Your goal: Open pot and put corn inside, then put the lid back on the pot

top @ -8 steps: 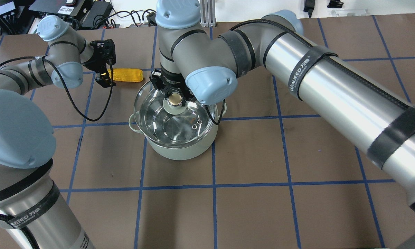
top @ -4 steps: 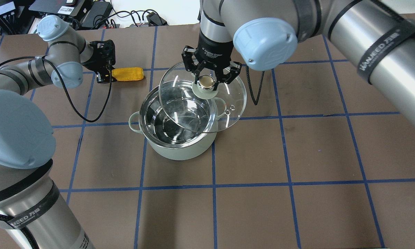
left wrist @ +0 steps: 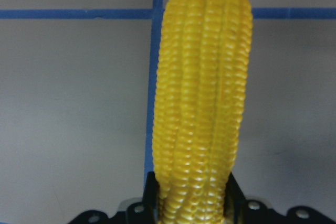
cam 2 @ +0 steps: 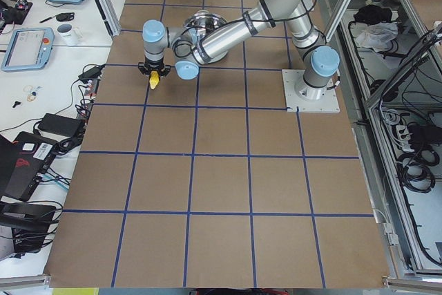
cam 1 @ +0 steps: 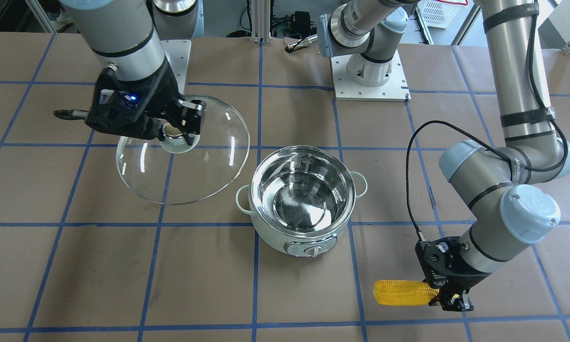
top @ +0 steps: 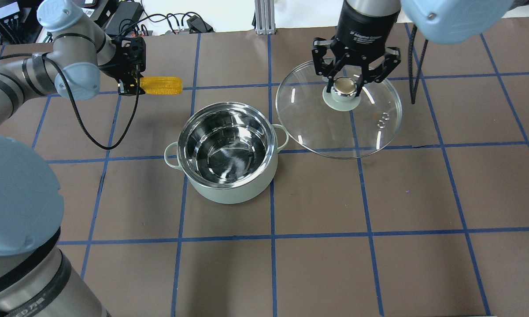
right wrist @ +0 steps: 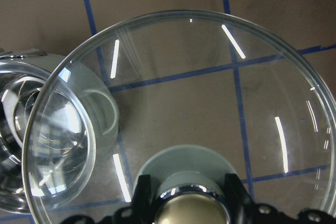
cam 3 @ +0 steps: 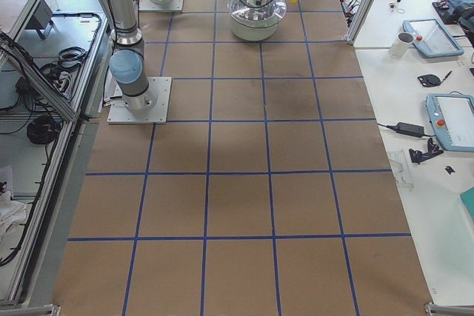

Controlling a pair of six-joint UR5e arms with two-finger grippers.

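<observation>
The mint-green pot (top: 229, 187) (cam 1: 275, 237) stands uncovered mid-table, its steel inside bare. My right gripper (top: 344, 88) (cam 1: 173, 135) is shut on the knob of the glass lid (top: 330, 132) (cam 1: 204, 166) and holds it in the air to the pot's right. The lid fills the right wrist view (right wrist: 210, 108), with the pot's handle (right wrist: 100, 114) under its left edge. My left gripper (top: 130, 86) (cam 1: 448, 297) is shut on one end of the yellow corn (top: 160, 85) (cam 1: 401, 292) (left wrist: 202, 103), held level above the table, beyond the pot and to its left.
Brown table paper with a blue tape grid (top: 273, 233) lies all around. Cables and electronics (top: 114, 17) sit past the far edge. The arm bases (cam 1: 370, 71) stand at the robot's side. Tablets and a mug (cam 2: 65, 29) lie on a side table.
My right gripper has lifted the lid off the pot and carried it to the right, leaving the pot open. My left gripper closed on the corn and raised it slightly.
</observation>
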